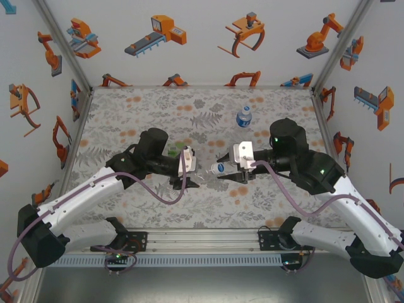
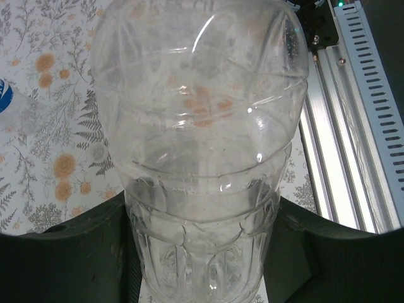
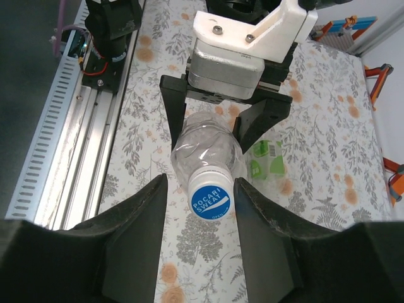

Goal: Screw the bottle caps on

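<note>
Top view, jaws: the left jaws clamp the clear bottle (image 1: 205, 172), held level above the desk (image 1: 126, 120). The right jaws face them, spread around its cap (image 1: 218, 168).
Top view, room: a blue-labelled bottle (image 1: 245, 117) stands well beyond the right jaws; walls (image 1: 208, 57) close three sides.
Left wrist, grip: the thin ribbed wall sits between both fingers (image 2: 57, 259). It is probably light, empty and easily crushed, so hold the stiffer ribbed band.
Right wrist, cap: it sits between the fingers (image 3: 126, 246) with a gap on one side. It looks small and smooth, likely slippery; take it by the rim.
Right wrist, surface: flat flowered desk; a green-labelled bottle (image 3: 265, 165) lies just beside the left jaws.
</note>
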`<state>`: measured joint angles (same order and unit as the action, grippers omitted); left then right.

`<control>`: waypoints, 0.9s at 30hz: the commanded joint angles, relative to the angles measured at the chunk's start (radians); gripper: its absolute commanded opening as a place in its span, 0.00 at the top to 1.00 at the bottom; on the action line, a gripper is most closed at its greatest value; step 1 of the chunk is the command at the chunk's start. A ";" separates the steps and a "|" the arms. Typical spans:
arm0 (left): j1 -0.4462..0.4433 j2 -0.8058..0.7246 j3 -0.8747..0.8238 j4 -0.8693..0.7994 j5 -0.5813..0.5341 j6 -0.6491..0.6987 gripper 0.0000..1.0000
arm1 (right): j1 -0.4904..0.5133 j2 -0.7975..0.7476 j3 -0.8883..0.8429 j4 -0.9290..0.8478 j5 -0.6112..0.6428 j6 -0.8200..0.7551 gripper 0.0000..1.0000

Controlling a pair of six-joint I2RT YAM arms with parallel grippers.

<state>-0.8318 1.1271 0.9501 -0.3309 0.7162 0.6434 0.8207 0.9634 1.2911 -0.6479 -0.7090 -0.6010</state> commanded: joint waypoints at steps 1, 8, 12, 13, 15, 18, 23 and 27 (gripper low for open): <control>-0.006 -0.024 0.021 -0.016 0.036 0.007 1.00 | 0.006 -0.001 -0.010 -0.009 0.001 -0.035 0.56; -0.006 -0.025 0.019 -0.017 0.037 0.007 1.00 | 0.006 0.011 -0.019 -0.016 0.009 -0.036 0.59; -0.006 -0.025 0.019 -0.014 0.039 0.004 1.00 | 0.006 0.008 -0.029 -0.014 0.031 -0.036 0.61; -0.006 -0.024 0.019 -0.013 0.040 0.005 1.00 | 0.006 0.006 -0.032 -0.013 0.039 -0.035 0.61; -0.007 -0.024 0.018 -0.011 0.040 0.004 1.00 | 0.007 0.006 -0.037 -0.013 0.053 -0.037 0.61; -0.006 -0.023 0.019 -0.010 0.040 0.004 1.00 | 0.008 0.004 -0.039 -0.014 0.067 -0.037 0.60; -0.007 -0.023 0.019 -0.009 0.039 0.003 1.00 | 0.008 0.000 -0.042 -0.010 0.065 -0.036 0.61; -0.007 -0.022 0.019 -0.004 0.040 0.002 1.00 | 0.008 0.003 -0.041 -0.008 0.060 -0.020 0.73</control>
<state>-0.8326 1.1267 0.9501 -0.3378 0.7231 0.6434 0.8215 0.9722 1.2583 -0.6506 -0.6498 -0.6247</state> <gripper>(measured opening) 0.573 0.308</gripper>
